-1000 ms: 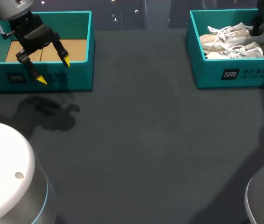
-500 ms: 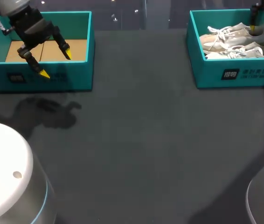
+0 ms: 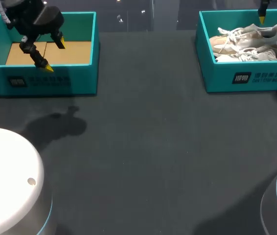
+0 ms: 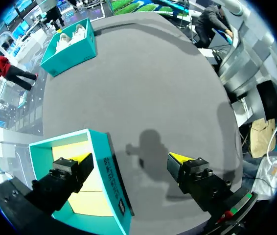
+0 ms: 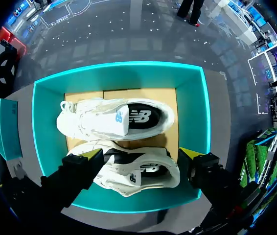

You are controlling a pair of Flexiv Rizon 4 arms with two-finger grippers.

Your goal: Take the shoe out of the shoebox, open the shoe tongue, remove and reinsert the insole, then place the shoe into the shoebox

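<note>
1. Footwear: two white lace-up sneakers (image 3: 248,35) (image 5: 114,120) lie side by side inside the teal cardboard shoebox (image 3: 236,77) (image 5: 193,98) at the far right corner of the dark grey table (image 3: 153,142)
2. Above that box hangs the right gripper (image 3: 276,18) (image 5: 141,152), its yellow-tipped fingers wide apart and holding nothing; in its wrist view they flank the sneaker nearer the front wall without touching it
3. At the far left corner, the left gripper (image 3: 54,56) (image 4: 129,157) hangs over a second teal box (image 3: 55,84) (image 4: 111,181) with a tan cardboard floor, fingers spread wide with nothing between them, one tip above the floor, the other above the front wall
4. The two boxes stand well apart
</note>
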